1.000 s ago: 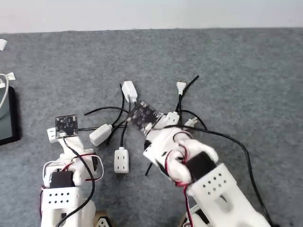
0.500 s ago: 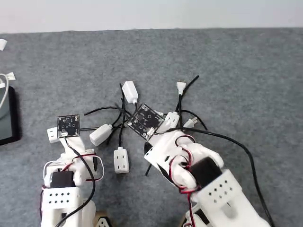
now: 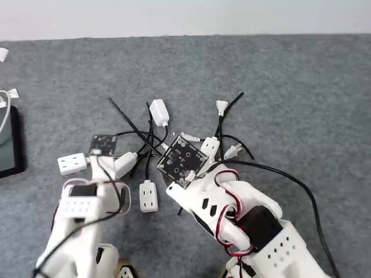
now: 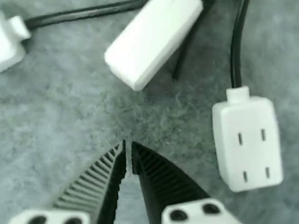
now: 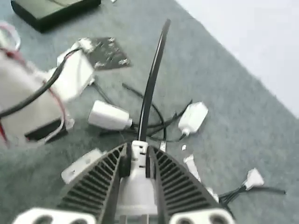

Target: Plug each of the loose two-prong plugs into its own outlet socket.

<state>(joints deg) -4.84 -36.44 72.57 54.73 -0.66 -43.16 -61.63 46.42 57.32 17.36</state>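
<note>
Pulling back toward its base, the right gripper (image 5: 138,150) stays clamped on a white body (image 5: 135,186), probably a plug, whose black cord (image 5: 154,74) now stands up off the grey mat (image 3: 290,87). The left gripper (image 4: 128,147), fingers together and empty, has swung in to hover just beside the white outlet socket (image 4: 248,140). No legible print on plug or socket.

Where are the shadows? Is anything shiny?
High view: soft, even light, faint shadow beside the outlet socket. Left wrist view: soft shadow under the white block. Right wrist view: pale sheen on the dark screen; no glare on the gripped plug.
</note>
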